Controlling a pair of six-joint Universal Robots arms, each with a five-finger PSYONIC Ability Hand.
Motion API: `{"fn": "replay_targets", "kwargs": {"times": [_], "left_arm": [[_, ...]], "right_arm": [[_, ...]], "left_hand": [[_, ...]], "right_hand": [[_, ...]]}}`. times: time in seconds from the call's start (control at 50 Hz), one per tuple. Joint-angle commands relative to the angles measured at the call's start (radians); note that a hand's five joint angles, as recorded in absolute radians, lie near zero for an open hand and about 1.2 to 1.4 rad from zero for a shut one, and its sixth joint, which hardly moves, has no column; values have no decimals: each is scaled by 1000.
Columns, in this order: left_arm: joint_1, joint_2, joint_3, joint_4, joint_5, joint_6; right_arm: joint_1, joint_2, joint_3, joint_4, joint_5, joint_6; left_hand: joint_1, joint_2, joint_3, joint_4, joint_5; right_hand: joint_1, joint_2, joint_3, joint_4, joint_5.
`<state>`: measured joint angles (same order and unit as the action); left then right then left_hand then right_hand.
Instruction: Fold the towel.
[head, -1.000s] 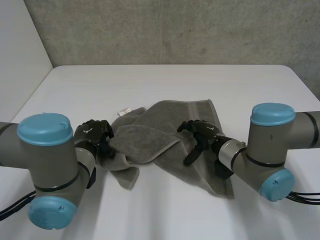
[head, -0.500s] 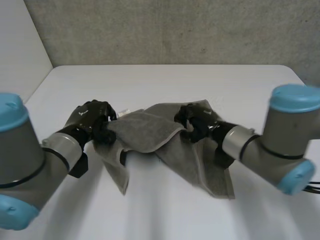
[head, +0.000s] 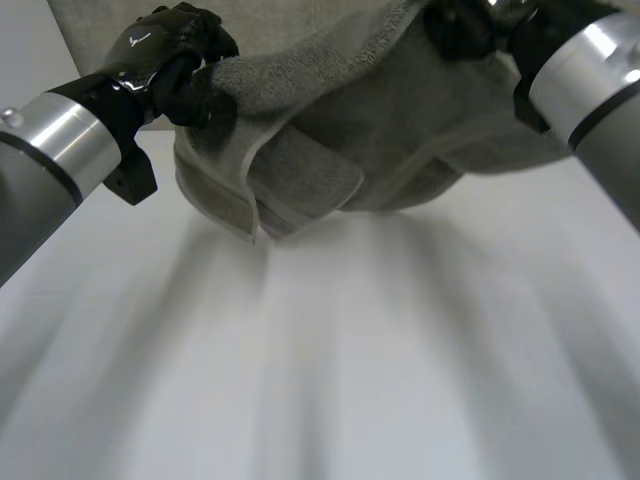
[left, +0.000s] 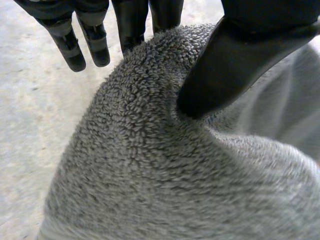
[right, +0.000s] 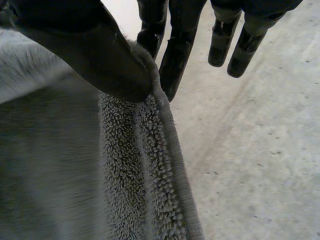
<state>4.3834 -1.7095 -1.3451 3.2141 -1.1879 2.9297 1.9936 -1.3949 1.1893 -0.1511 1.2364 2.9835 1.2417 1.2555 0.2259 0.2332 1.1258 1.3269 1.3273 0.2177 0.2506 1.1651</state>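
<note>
Lifting: towel (head: 330, 140), crumpled on the table (head: 320, 380) a second ago, now hangs above it;
Left hand (head: 165, 55): thumb and fingers pinching towel's edge;
Right hand (head: 465, 25): pinching towel's hem;
Meaning: probably ready for spreading

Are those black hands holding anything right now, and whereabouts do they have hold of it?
Both hold the grey towel. The left hand pinches a bunched part at one end; the right hand pinches its hemmed edge at the other.

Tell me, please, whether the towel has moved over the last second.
Yes. The towel, then lying on the white table, now hangs above it, pinched by the left hand and the right hand.
</note>
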Motion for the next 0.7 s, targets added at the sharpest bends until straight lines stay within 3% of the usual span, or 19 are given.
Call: {"fn": "replay_targets", "kwargs": {"times": [0.02,0.14,0.26,0.38,0.44,0.46,0.48,0.52,0.54,0.56,0.58,0.6,0.64,0.7], "left_arm": [[74,11,-187,4,131,11],[122,-44,-348,-51,191,16],[168,-42,-404,-120,267,40],[196,-52,-378,-145,267,97],[191,-90,-342,-145,257,134],[192,-123,-323,-146,248,153],[192,-124,-322,-146,248,154],[196,-183,-283,-155,199,184],[196,-183,-282,-155,198,184],[194,-203,-267,-163,157,198],[192,-217,-256,-171,111,213],[192,-217,-256,-171,111,213],[188,-223,-250,-180,18,247],[177,-213,-265,-178,-48,281]], "right_arm": [[31,-10,248,-13,-11,-125],[50,5,377,42,5,-293],[42,-4,401,105,-5,-325],[62,22,411,105,-17,-324],[100,117,391,94,-12,-322],[123,157,382,84,-5,-324],[123,157,381,84,-5,-324],[139,221,363,55,3,-319],[139,221,363,55,3,-319],[142,252,357,36,14,-313],[142,252,357,36,14,-313],[143,272,351,21,35,-302],[145,284,343,12,60,-284],[143,284,340,12,98,-232]], "left_hand": [[155,141,-51,-59,96],[155,141,-51,-59,96],[155,141,-51,-59,96],[155,141,-51,-59,96],[155,141,-51,-59,96],[135,121,-51,-59,76],[134,121,-51,-59,76],[-272,-286,-51,-59,-330],[-274,-287,-51,-59,-332],[-451,-465,-51,-59,-510],[-674,-687,-51,-59,-732],[-676,-690,-51,-59,-735],[-1021,-1035,-51,-59,-1080],[-1043,-1057,-51,-59,-1101]], "right_hand": [[69,69,-43,-76,57],[69,69,-43,-76,57],[69,69,-43,-76,57],[69,69,-43,-76,57],[69,69,-43,-76,57],[-255,-256,-43,-76,-268],[-258,-259,-43,-76,-271],[-717,-718,-43,-76,-730],[-719,-720,-43,-76,-732],[-943,-944,-43,-76,-956],[-945,-946,-43,-76,-958],[-1076,-1077,-43,-76,-1089],[-1116,-1116,-43,-76,-1128],[-1152,-1153,-43,-76,-1165]]}}
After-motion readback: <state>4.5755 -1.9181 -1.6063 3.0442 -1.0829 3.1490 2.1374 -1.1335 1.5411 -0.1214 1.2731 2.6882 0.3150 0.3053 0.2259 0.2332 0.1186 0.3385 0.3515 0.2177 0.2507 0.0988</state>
